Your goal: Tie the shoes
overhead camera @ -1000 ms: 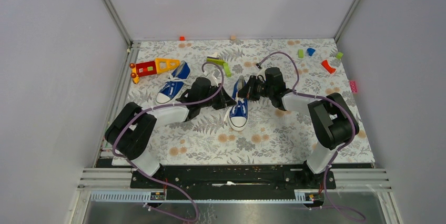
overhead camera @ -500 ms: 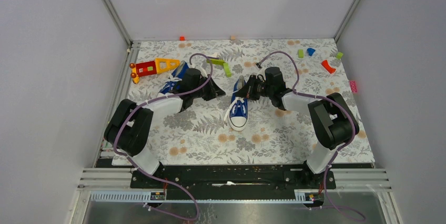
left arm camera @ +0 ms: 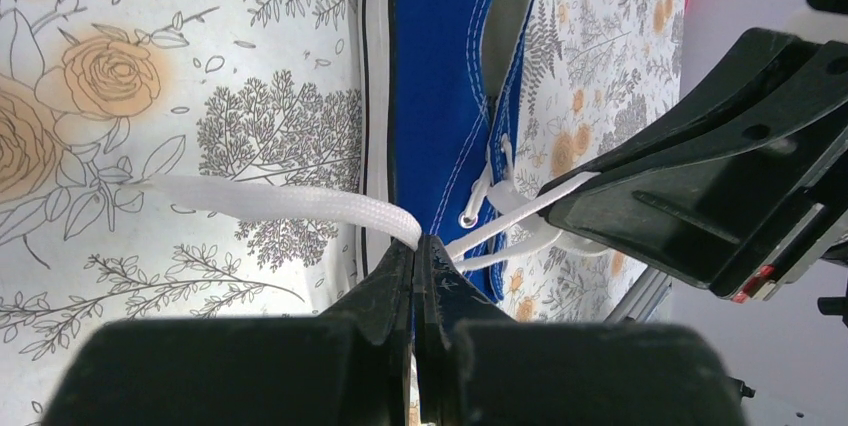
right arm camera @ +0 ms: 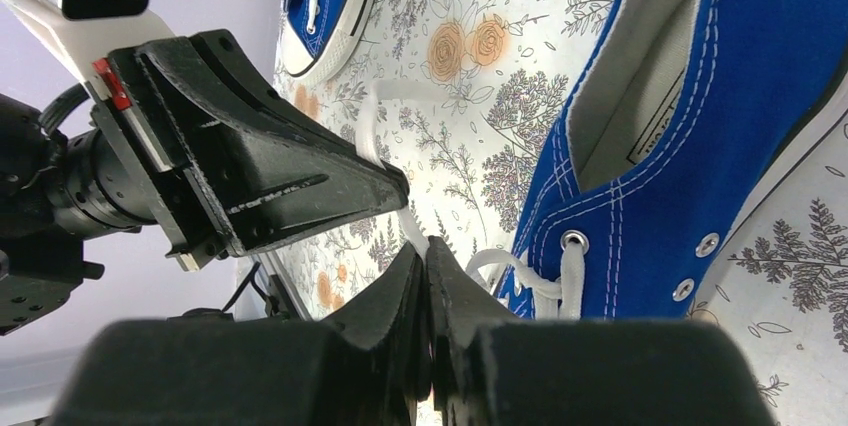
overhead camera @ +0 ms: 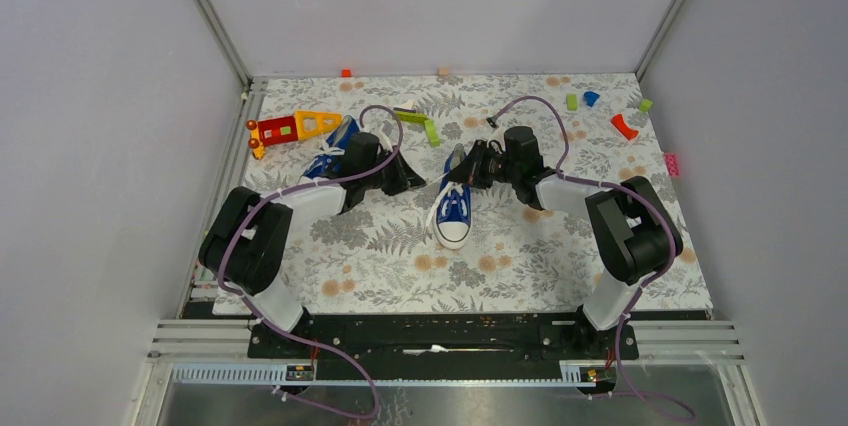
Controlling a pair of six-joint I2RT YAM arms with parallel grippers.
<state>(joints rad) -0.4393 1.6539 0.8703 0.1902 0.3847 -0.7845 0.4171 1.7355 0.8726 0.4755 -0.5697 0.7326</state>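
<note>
A small blue canvas sneaker (overhead camera: 454, 208) with a white toe cap lies at the centre, toe toward the near edge. Left of it, the left gripper (left arm camera: 418, 251) is clenched on one white lace (left arm camera: 280, 202). The right gripper (right arm camera: 425, 264) pinches the other lace (right arm camera: 497, 262). The matching blue sneaker (overhead camera: 343, 136) sits far left.

Blue sneaker (overhead camera: 454, 212) mid-table, toe nearward, white laces (left arm camera: 270, 203) untied, matching sneaker (overhead camera: 338, 138) far left, partly hidden

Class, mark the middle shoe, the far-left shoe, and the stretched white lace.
Middle shoe (overhead camera: 452, 233): top view, white toe cap.
Far-left shoe (overhead camera: 345, 132): top view, blue heel end.
Lace (left arm camera: 270, 201): left wrist view, its flat white stretch.
</note>
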